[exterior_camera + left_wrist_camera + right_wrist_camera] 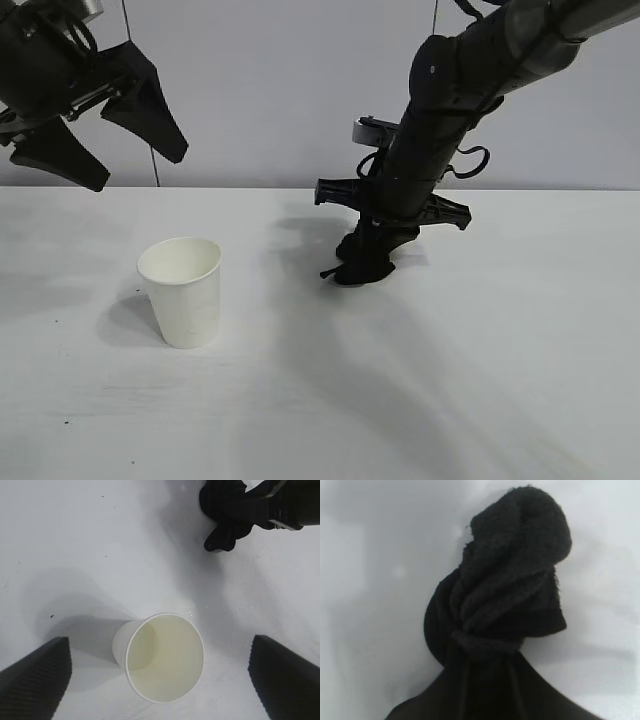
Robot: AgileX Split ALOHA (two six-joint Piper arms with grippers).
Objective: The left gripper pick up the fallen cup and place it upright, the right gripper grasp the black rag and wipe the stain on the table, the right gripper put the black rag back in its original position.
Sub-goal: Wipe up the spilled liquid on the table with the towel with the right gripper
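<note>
Paper cup stands upright on tabletop; left end effector released, raised above it. Right end effector clenched on black rag, pressed to tabletop mid-back. Keep steady downward pressure, sweep flat, avoid cup.

Plain pale grey wall behind (thin vertical seams), soft even light.

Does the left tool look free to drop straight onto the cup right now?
Probably yes. The left tool hangs open above the upright cup, nothing between them; the right tool holds the black rag off to one side.
</note>
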